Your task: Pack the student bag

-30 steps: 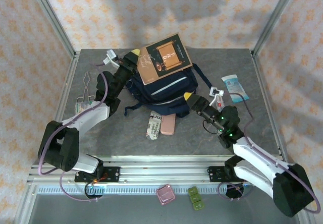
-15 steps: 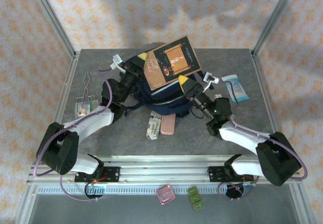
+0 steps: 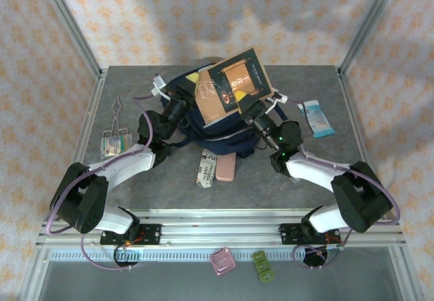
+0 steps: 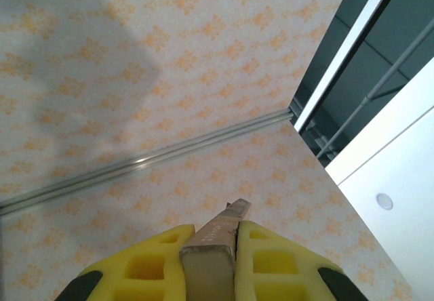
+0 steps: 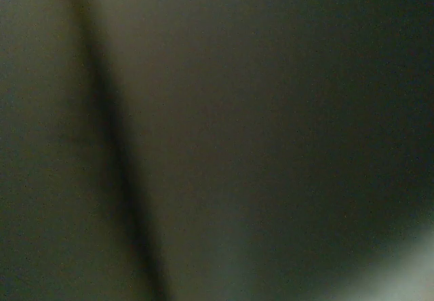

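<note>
The navy student bag (image 3: 218,129) lies at the table's middle, its top toward the back. Above it a brown book (image 3: 234,83) with a dark cover stands tilted up. My left gripper (image 3: 193,79) is shut on the book's left edge. In the left wrist view the yellow pads (image 4: 278,260) clamp the book's tan spine (image 4: 211,253) against the patterned wall. My right gripper (image 3: 244,100) sits at the book's lower right edge, over the bag, its yellow fingertips in front of the cover. The right wrist view is dark and blurred.
A pink phone (image 3: 226,166) and a printed packet (image 3: 207,167) lie in front of the bag. Metal tongs (image 3: 116,110) and a small box (image 3: 114,142) are at the left. A blue-white pouch (image 3: 315,117) lies at the right.
The left gripper has raised and tilted the book up over the bag. The right arm swung in from the bag's right side to the book's lower edge.
</note>
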Controlling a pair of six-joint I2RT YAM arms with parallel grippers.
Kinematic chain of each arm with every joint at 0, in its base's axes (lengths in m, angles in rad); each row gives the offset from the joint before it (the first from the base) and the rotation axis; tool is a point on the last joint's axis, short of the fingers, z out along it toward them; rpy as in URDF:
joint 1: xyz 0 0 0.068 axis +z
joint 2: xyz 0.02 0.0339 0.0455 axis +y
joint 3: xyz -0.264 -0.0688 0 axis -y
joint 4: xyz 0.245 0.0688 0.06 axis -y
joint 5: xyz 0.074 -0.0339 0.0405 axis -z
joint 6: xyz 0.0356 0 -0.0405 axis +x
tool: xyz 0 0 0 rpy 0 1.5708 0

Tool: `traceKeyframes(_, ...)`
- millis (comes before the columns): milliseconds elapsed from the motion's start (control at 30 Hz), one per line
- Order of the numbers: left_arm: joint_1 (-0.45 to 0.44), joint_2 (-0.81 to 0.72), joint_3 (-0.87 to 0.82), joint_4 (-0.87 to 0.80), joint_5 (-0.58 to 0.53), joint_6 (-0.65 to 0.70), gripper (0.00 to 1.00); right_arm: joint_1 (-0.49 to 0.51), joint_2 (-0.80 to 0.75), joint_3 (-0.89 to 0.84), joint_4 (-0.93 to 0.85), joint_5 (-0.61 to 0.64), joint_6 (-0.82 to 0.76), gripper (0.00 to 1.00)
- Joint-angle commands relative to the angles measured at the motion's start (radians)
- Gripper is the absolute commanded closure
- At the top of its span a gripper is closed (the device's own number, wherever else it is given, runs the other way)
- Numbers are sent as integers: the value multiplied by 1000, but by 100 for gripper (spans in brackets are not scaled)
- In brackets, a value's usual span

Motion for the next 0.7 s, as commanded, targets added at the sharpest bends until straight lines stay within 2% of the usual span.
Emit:
traceKeyframes(0, -10, -12, -16, 106, 9, 6, 100, 5, -8, 57, 0, -88, -10, 100)
traceKeyframes(67, -10, -21, -24, 37, 7, 59, 71, 3, -38, 63, -117, -104, -24, 100)
traceKeyframes(200, 2, -64, -30, -172, 14, 258, 55, -38, -162, -53, -190, -71, -28, 100)
traceKeyframes(233, 4, -74, -20, -261, 14, 303, 47, -62, -209, -85, -223, -74, -27, 100)
traceKeyframes(333, 12, -77, 0, -398, 40, 416, 45, -127, -365, -166, -366, -74, -66, 100)
traceKeyframes(433, 19, -53, 1, -402, 65, 426, 44, -170, -491, -221, -477, -59, -114, 100)
traceKeyframes(567, 25, 0, 48, -456, 99, 459, 41, -234, -583, -238, -594, -86, -127, 100)
traceKeyframes(667, 20, 73, 181, -700, 122, 611, 36, -283, -644, -227, -722, -72, -140, 100)
